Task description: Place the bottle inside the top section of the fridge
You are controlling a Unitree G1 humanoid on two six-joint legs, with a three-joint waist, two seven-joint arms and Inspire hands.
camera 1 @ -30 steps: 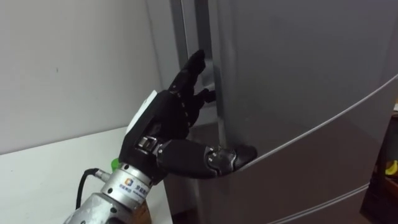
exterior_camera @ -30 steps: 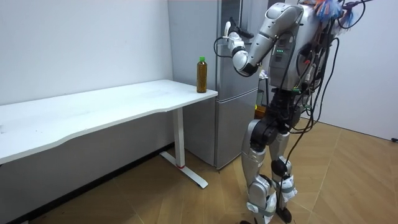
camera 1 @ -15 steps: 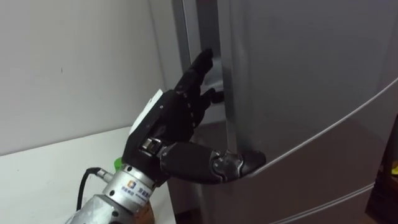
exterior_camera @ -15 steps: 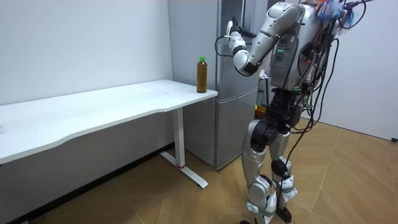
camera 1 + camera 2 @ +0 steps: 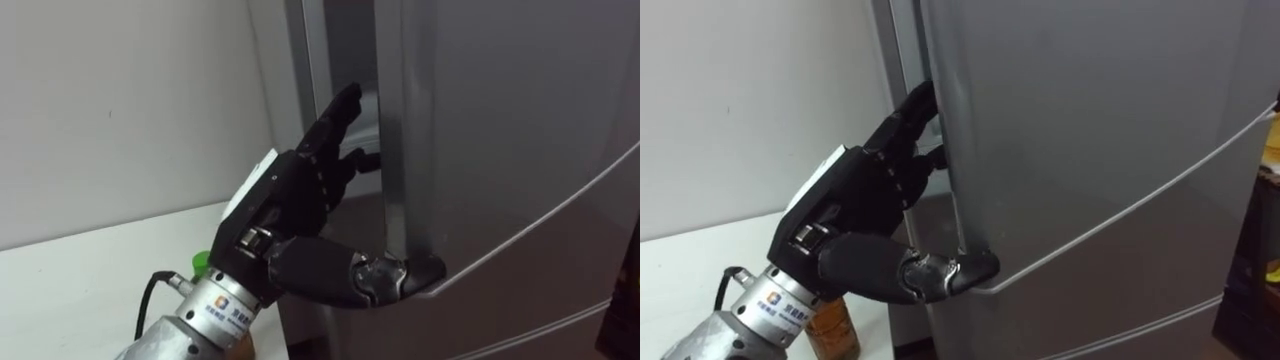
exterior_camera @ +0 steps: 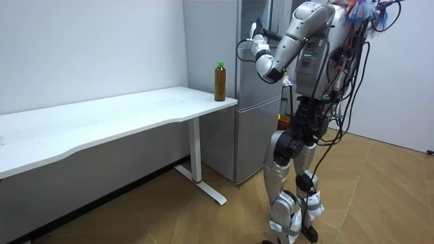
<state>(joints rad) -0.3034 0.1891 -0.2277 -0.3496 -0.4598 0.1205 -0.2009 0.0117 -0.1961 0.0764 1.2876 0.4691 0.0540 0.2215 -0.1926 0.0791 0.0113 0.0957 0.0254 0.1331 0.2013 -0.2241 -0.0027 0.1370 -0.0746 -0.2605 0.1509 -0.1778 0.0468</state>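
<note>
**Left Hand Open at Upper Door Edge; Bottle on Table**

The robot stands upright and faces the tall silver-grey metal fridge (image 6: 252,135), at the end of the long white table (image 6: 102,118). Its left arm is raised to the fridge at about shoulder height.

Check the black left hand (image 5: 295,200) in the eye views. It sits at the left vertical edge of the flat silver upper door (image 5: 500,130). The fingers (image 5: 338,112) reach, nearly straight, into the dark gap between that edge and the fridge body. In the right eye view their tips are hidden behind the edge. The thumb (image 5: 345,282) lies across the door's front and hooks round its lower left corner. This corner is just above the curved seam that parts the upper door from the silver lower door (image 5: 520,310). The door edge is between thumb and fingers, but treat the hand as open, not clamped on the upper door. The door stands slightly ajar.

Locate the amber plastic bottle with a green cap (image 6: 220,81). It stands upright on the table corner nearest the fridge, just beside the fridge and apart from the left hand. In the eye views its cap and body show just below the left wrist. A plain pale wall (image 5: 120,100) rises behind the table.
</note>
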